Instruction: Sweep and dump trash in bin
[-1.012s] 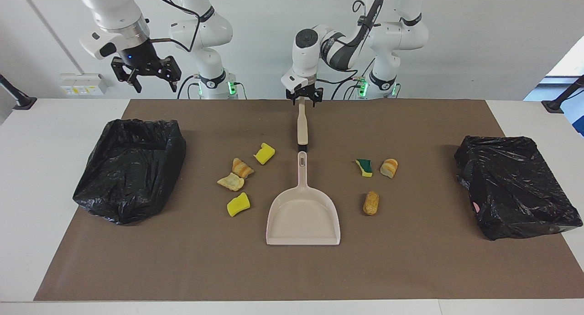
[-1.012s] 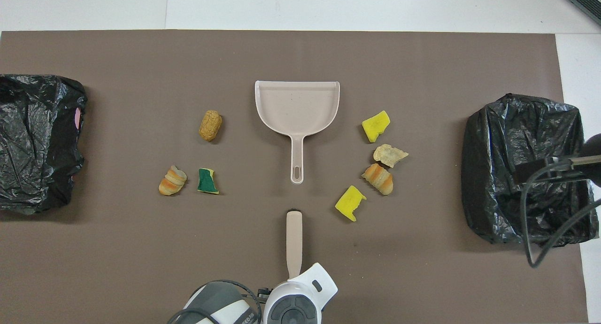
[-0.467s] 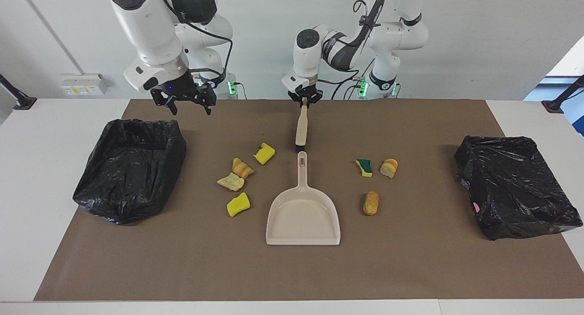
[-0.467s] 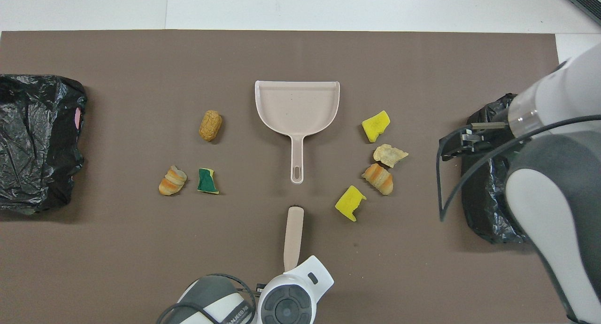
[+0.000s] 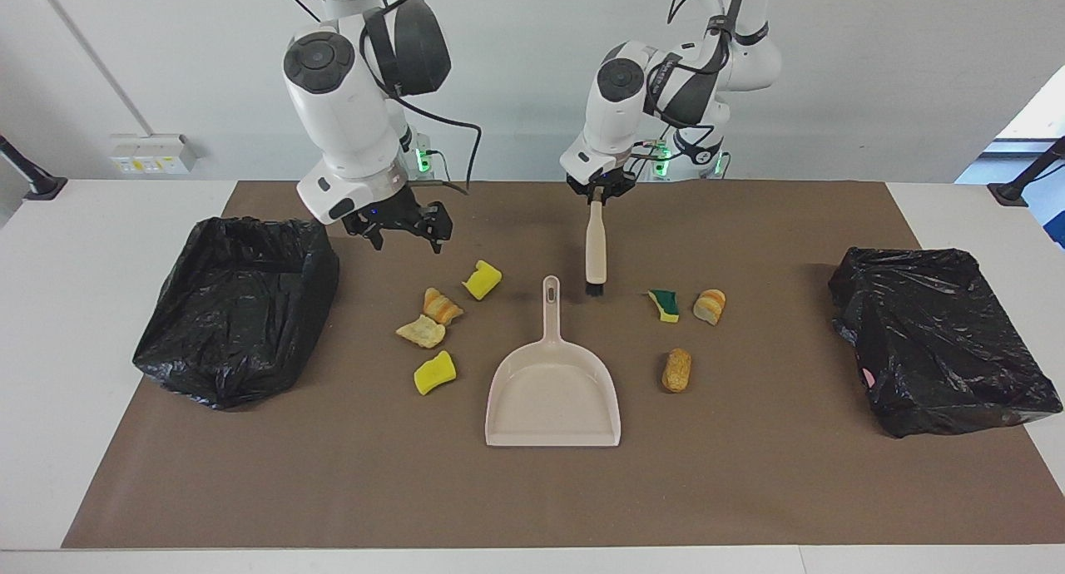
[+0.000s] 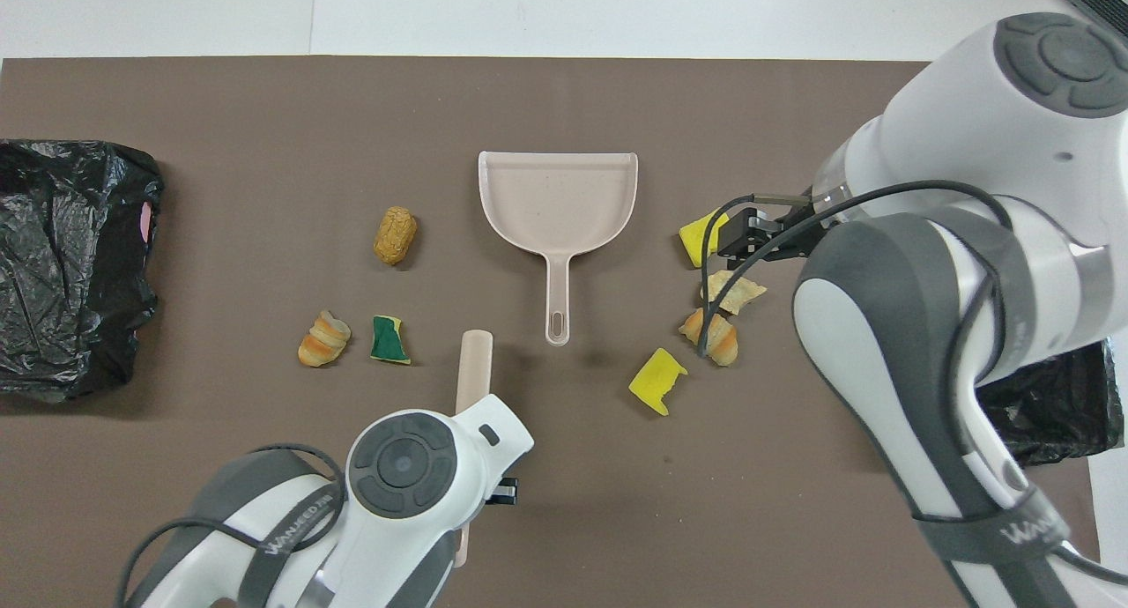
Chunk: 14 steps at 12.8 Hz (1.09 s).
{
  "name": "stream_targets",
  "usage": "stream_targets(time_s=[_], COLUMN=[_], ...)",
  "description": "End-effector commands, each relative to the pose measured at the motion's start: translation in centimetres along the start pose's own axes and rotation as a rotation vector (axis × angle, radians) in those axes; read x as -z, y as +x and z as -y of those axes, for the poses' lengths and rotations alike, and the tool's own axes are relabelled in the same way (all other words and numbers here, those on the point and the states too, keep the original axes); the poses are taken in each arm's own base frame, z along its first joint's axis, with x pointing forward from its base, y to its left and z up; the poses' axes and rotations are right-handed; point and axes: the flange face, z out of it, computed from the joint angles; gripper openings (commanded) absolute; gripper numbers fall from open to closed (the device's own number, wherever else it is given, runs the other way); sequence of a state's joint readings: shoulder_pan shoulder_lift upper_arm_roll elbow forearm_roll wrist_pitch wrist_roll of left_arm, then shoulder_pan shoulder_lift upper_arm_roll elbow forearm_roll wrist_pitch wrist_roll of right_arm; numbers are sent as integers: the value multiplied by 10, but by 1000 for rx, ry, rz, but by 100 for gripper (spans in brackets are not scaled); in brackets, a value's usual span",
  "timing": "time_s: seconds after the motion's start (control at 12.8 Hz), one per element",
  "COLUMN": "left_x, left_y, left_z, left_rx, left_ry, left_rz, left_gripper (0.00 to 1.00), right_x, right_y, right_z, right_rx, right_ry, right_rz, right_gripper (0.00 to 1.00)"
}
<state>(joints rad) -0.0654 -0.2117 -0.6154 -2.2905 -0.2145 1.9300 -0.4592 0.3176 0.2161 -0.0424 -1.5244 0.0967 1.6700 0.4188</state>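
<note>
Brown mat [image 5: 749,491] on white table [image 5: 83,249]; left fingers [image 5: 596,193] pinching brush [image 5: 595,254], right fingers [image 5: 403,233] spread.

High camera facing the robots, steep overhead from their end, both sharing the brown mat [image 5: 749,491].

A: What can't you see from above?

B: The big white right arm [image 6: 961,264] covers most of the crinkly black bin bag [image 6: 1049,396] and part of the pale torn bread chunk [image 6: 736,289].

A: And the beige plastic brush [image 6: 473,361]?

B: The white left arm [image 6: 414,476] hides its middle. The other black bag [image 6: 70,264] is cut off by the edge.
</note>
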Motion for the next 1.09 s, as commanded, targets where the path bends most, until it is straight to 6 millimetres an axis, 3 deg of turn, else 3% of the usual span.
stream_targets(time_s=[0.0, 0.16, 0.31, 0.39, 0.7, 0.78, 0.93, 1.01], left_x=[20, 24, 24, 24, 20, 20, 10, 8], left_y=[6, 26, 46, 53, 65, 66, 60, 59], left_z=[38, 78, 128, 148, 213, 219, 222, 223], left_rx=[22, 81, 155, 190, 303, 297, 282, 286], left_ry=[110, 123, 117, 112, 80, 78, 84, 86], left_rz=[-65, -70, -65, -61, -32, -32, -11, 3], left_gripper=[0, 0, 0, 0, 0, 0, 0, 0], right_x=[-21, -36, -64, -72, -127, -130, -160, -163], right_y=[9, 10, 5, 4, -11, -8, -31, -24], right_z=[52, 70, 109, 119, 164, 168, 190, 182], right_rx=[-55, -70, -143, -140, 25, 30, 143, 138], right_ry=[25, 26, 81, 91, 40, 66, 56, 57], right_rz=[-23, -23, -12, -18, -11, -39, -43, -45], right_gripper=[100, 100, 100, 100, 100, 100, 100, 100])
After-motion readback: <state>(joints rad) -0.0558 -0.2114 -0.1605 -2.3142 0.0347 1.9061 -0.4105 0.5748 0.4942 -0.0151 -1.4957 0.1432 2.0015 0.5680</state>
